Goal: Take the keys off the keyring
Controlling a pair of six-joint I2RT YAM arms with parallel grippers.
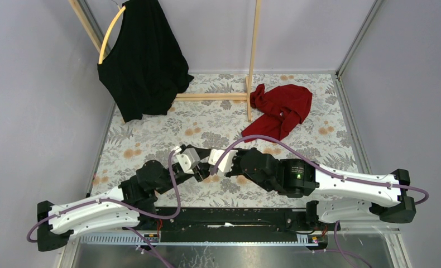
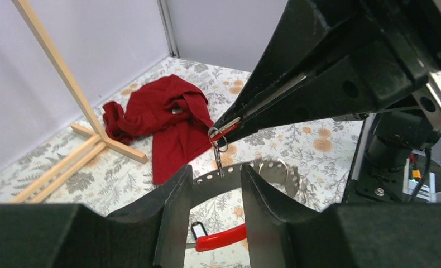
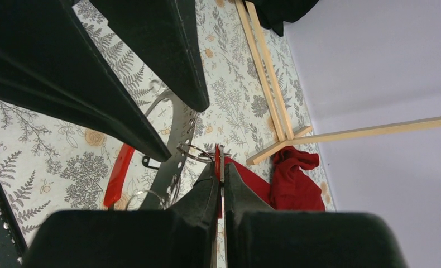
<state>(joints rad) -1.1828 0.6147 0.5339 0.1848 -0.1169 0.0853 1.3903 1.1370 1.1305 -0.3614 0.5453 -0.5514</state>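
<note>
In the left wrist view the keyring, a dark grey perforated strap [image 2: 263, 166] with a red section [image 2: 221, 237], runs across the gap between my left fingertips. My left gripper [image 2: 215, 170] is open in front of it, jaws well apart. My right gripper [image 3: 219, 164] is shut on a thin key with a red head [image 3: 217, 156], held on a small wire ring [image 3: 196, 152]. Another small key [image 2: 217, 159] hangs from that ring down to the strap. A small black-framed tag [image 2: 199, 229] lies beside the red section. In the top view both grippers [image 1: 199, 166] [image 1: 208, 167] meet at the table's middle.
A red cloth [image 1: 279, 109] lies at the back right, also in the left wrist view [image 2: 162, 123]. A wooden rack [image 1: 253, 56] stands to the left of it. A black garment [image 1: 143, 61] hangs on a yellow hanger [image 1: 109, 33] at the back left. A larger metal ring [image 2: 288, 173] hangs on the strap.
</note>
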